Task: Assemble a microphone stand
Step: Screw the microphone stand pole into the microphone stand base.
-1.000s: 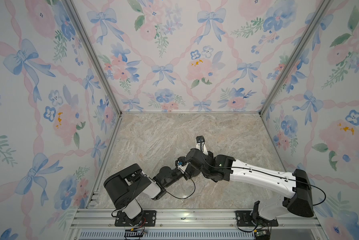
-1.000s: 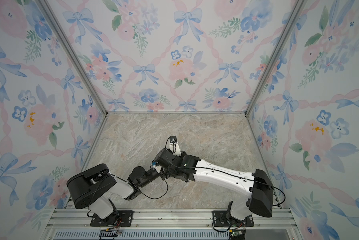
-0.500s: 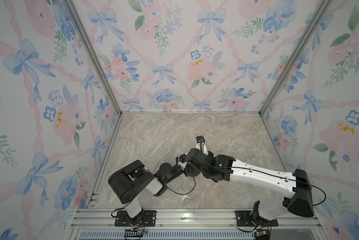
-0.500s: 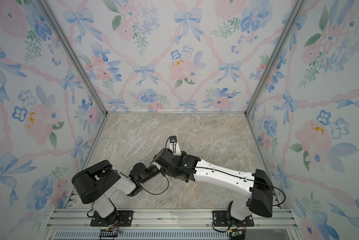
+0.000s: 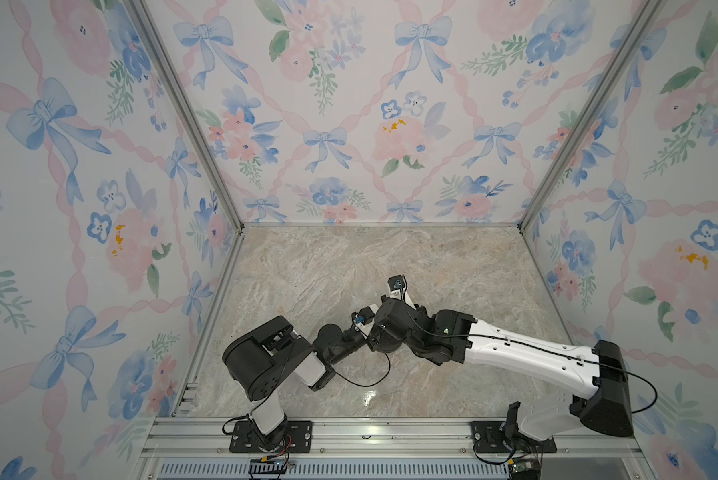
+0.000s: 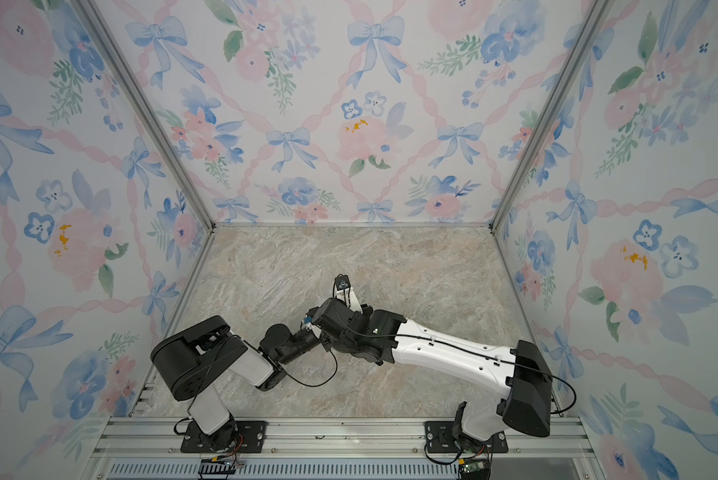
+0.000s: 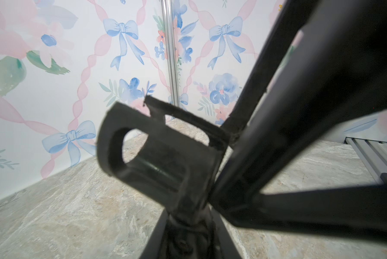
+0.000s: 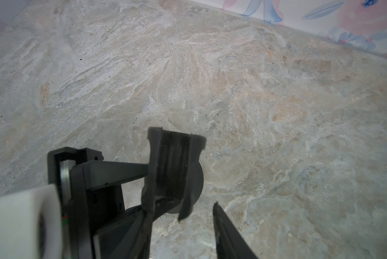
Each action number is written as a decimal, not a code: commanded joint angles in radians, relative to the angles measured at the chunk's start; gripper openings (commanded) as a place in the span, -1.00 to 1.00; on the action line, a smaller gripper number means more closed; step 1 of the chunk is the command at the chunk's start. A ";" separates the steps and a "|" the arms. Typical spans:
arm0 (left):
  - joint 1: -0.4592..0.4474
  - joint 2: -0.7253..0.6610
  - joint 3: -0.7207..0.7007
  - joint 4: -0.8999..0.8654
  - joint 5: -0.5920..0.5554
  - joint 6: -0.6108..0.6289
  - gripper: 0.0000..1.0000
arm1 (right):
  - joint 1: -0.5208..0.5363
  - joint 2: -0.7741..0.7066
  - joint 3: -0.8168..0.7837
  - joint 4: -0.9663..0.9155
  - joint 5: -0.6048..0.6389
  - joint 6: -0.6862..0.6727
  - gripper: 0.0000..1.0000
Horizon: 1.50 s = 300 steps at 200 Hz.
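The microphone stand's black clip-like head [image 7: 156, 154] fills the middle of the left wrist view, on its thin rod [image 7: 188, 215]. My left gripper [image 7: 188, 237] is shut on that rod just under the head. In the right wrist view I look down on the head [image 8: 172, 166], with the round disc base [image 8: 198, 179] on the table below it. My right gripper [image 8: 179, 206] is open, its fingers apart on either side of the head and holding nothing. One left finger [image 8: 112, 172] reaches in from the side. In both top views the arms hide the stand.
The two arms meet low over the marble table [image 5: 307, 270], front of centre, left wrist [image 5: 340, 340] against right wrist [image 5: 394, 324]. Floral walls close three sides. An aluminium rail [image 5: 390, 436] with both arm mounts runs along the front edge.
My left gripper has closed on the rod and my right gripper has opened off it. The left arm has drawn in a little toward the right arm.
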 commanded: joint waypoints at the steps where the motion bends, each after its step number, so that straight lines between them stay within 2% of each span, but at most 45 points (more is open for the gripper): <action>1: 0.000 0.024 0.004 -0.030 0.030 0.011 -0.66 | -0.001 -0.086 -0.004 0.018 -0.062 -0.175 -0.07; 25: 0.000 0.028 0.008 -0.030 0.038 0.014 -0.66 | -0.029 -0.175 -0.018 0.040 -0.122 -0.404 -0.13; 35: 0.002 0.030 0.008 -0.030 0.040 0.013 -0.66 | -0.050 -0.216 -0.024 0.038 -0.227 -0.560 -0.15; 42: 0.002 0.031 0.008 -0.030 0.046 0.012 -0.66 | -0.066 -0.244 -0.042 0.046 -0.316 -0.726 -0.14; 62: 0.003 0.040 0.013 -0.030 0.063 0.006 -0.65 | -0.110 -0.294 -0.110 0.104 -0.441 -1.169 -0.05; 72: 0.005 0.043 0.014 -0.030 0.072 0.007 -0.65 | -0.154 -0.290 -0.105 0.065 -0.551 -1.397 -0.02; 80: 0.005 0.045 0.014 -0.030 0.076 0.007 -0.65 | -0.200 -0.287 -0.099 0.020 -0.636 -1.553 0.09; 89: 0.005 0.044 0.011 -0.030 0.078 0.010 -0.64 | -0.247 -0.278 -0.092 0.009 -0.685 -1.651 0.24; 117: 0.011 0.052 0.011 -0.036 0.090 0.013 -0.64 | -0.333 -0.149 0.099 -0.216 -0.702 -1.883 0.27; 123: 0.011 0.055 0.012 -0.036 0.091 0.010 -0.64 | -0.335 -0.122 0.128 -0.248 -0.687 -1.920 0.34; 145: 0.013 0.058 0.015 -0.038 0.095 0.008 -0.63 | -0.340 -0.059 0.169 -0.248 -0.669 -2.039 0.35; 159: 0.014 0.058 0.017 -0.038 0.097 0.008 -0.63 | -0.340 -0.037 0.163 -0.197 -0.691 -2.075 0.35; 175: 0.017 0.061 0.017 -0.038 0.097 0.005 -0.63 | -0.340 0.023 0.222 -0.256 -0.677 -2.106 0.31; 191: 0.020 0.058 0.014 -0.038 0.096 0.004 -0.62 | -0.340 0.080 0.269 -0.308 -0.649 -2.124 0.30; 217: 0.025 0.053 0.010 -0.038 0.092 0.003 -0.62 | -0.342 0.104 0.270 -0.276 -0.641 -2.143 0.30; 266: 0.031 0.054 0.008 -0.038 0.093 -0.005 -0.61 | -0.342 0.133 0.309 -0.303 -0.638 -2.135 0.13; 300: 0.035 0.051 0.005 -0.038 0.095 -0.005 -0.59 | -0.345 0.111 0.294 -0.277 -0.644 -2.133 0.18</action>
